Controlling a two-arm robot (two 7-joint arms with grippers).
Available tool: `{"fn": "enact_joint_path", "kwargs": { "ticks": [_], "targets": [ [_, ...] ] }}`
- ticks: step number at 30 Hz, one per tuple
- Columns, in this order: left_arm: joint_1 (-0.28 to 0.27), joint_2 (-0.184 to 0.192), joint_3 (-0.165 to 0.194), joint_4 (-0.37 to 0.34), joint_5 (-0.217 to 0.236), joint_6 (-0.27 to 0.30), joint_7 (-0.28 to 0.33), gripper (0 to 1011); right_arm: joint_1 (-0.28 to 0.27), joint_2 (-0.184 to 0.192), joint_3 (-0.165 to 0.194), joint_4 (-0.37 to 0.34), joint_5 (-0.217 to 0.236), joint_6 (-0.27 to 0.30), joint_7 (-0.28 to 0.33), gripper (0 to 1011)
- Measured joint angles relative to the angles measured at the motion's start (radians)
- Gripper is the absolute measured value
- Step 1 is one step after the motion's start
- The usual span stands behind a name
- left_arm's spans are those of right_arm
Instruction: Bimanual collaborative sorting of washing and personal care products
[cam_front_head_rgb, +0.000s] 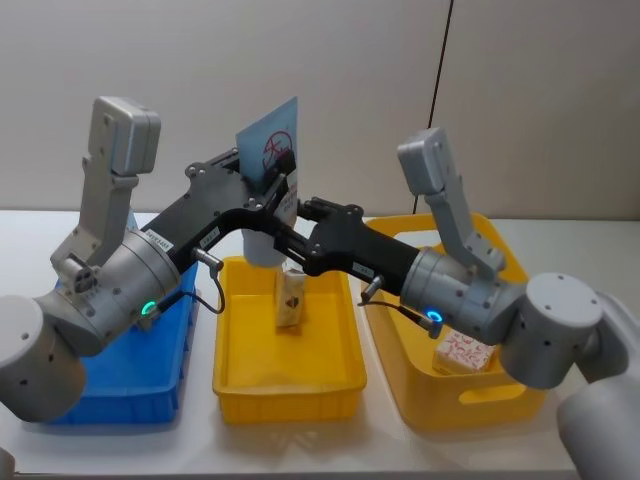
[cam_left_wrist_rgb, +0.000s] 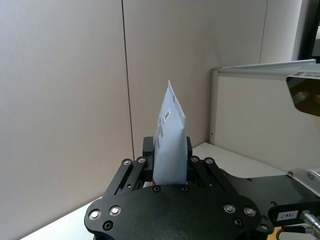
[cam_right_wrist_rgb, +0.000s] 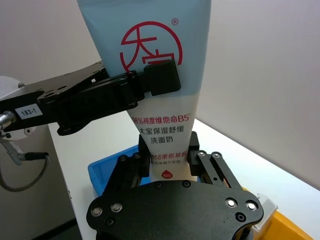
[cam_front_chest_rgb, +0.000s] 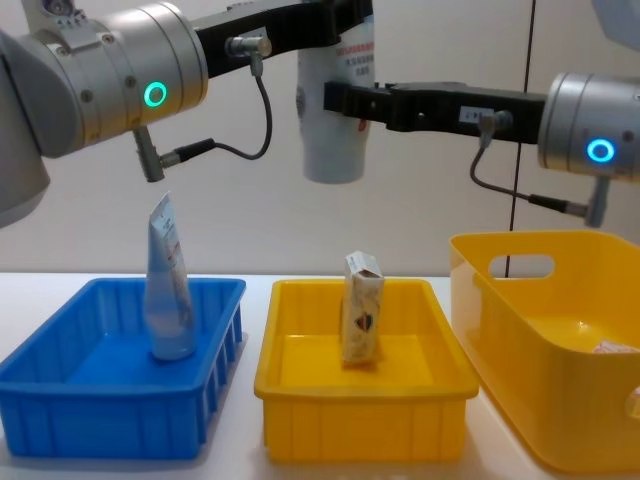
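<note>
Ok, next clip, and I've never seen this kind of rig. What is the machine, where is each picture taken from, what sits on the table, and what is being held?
It is a robot with two arms, each ending in a black gripper. One picture looks down from its head, one looks across the table from its chest, and one comes from each wrist. Both grippers grip the same pale blue squeeze tube with a red logo, cap end down, in the air above the bins: the left gripper at the logo, the right gripper lower down. On the white table stand a blue plastic bin with another pale tube upright inside, a shallow yellow tray with a small upright carton, and a deep yellow bin with a white carton with red print.
</note>
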Motion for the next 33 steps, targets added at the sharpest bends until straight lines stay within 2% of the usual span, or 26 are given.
{"fn": "enact_joint_path", "kwargs": {
  "ticks": [5, 12, 15, 16, 19, 27, 33],
  "targets": [
    [0.000, 0.000, -0.001, 0.000, 0.000, 0.000, 0.000, 301, 0.017, -0.011, -0.007, 0.026, 0.009, -0.001, 0.004, 301],
    [0.000, 0.000, 0.001, 0.000, 0.000, 0.000, -0.001, 552, 0.028, -0.019, -0.014, 0.044, 0.016, -0.001, 0.001, 191],
    [0.000, 0.000, 0.001, 0.000, 0.000, 0.000, -0.001, 616, 0.030, -0.021, -0.016, 0.045, 0.018, -0.001, -0.006, 152],
    [0.000, 0.000, 0.001, 0.000, 0.000, 0.000, -0.001, 635, 0.030, -0.021, -0.016, 0.045, 0.018, 0.000, -0.007, 146],
    [0.000, 0.000, 0.001, 0.000, 0.000, 0.000, -0.002, 779, 0.028, -0.021, -0.016, 0.040, 0.018, 0.000, -0.024, 126],
    [0.000, 0.000, 0.001, 0.000, 0.000, 0.000, -0.002, 993, 0.005, -0.013, -0.006, 0.007, 0.011, 0.006, -0.083, 117],
    [0.000, 0.000, 0.001, 0.000, 0.000, 0.001, -0.002, 1001, -0.024, 0.000, 0.010, -0.035, -0.003, 0.015, -0.145, 117]
  ]
}}
